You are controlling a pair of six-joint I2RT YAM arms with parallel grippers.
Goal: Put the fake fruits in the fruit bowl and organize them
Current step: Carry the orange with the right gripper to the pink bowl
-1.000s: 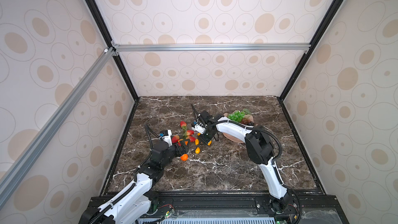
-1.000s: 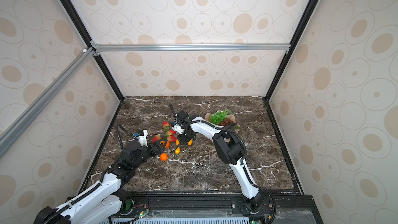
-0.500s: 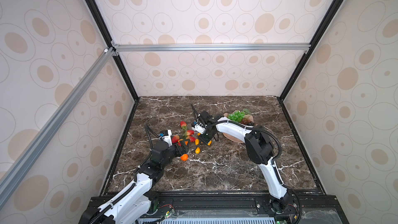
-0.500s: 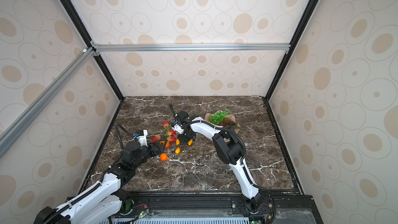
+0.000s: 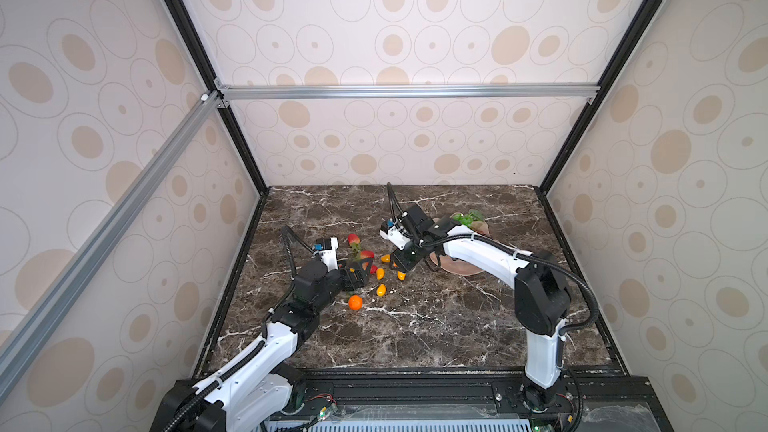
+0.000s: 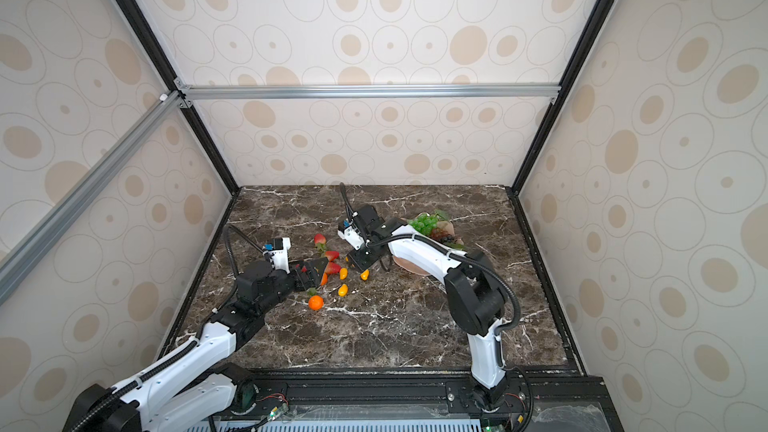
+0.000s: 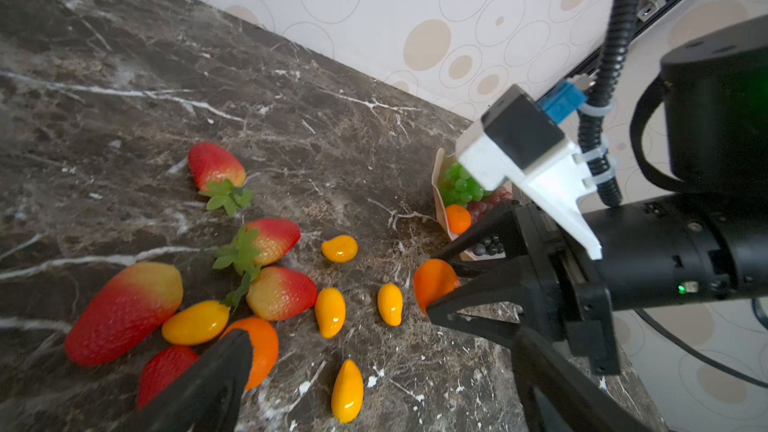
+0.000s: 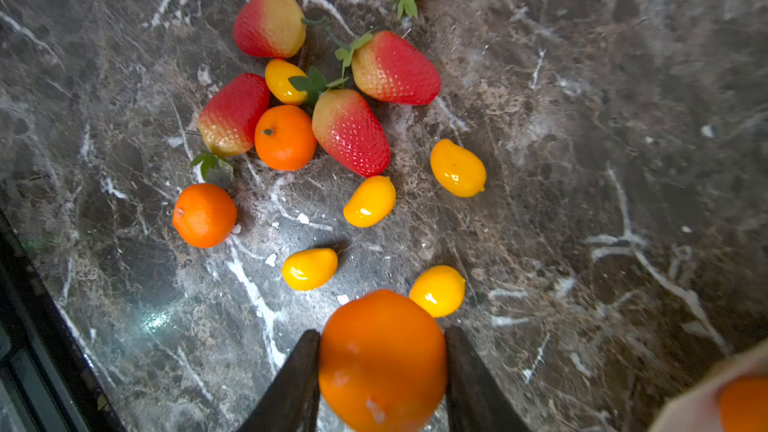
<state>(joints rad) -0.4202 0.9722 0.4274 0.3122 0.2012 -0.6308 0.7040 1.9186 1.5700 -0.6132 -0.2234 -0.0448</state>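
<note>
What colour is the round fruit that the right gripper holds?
Bright orange. The round glossy plastic tangerine in the right gripper shows best in the right wrist view.

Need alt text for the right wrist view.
The right claw grips a tangerine between its black fingers. Beyond it, five strawberries, two loose tangerines and five kumquats lie scattered on the dark marble table.

Top views: high above the fake fruits (image 5: 366, 254), facing down. My wrist views: close beside them. All four share them.
</note>
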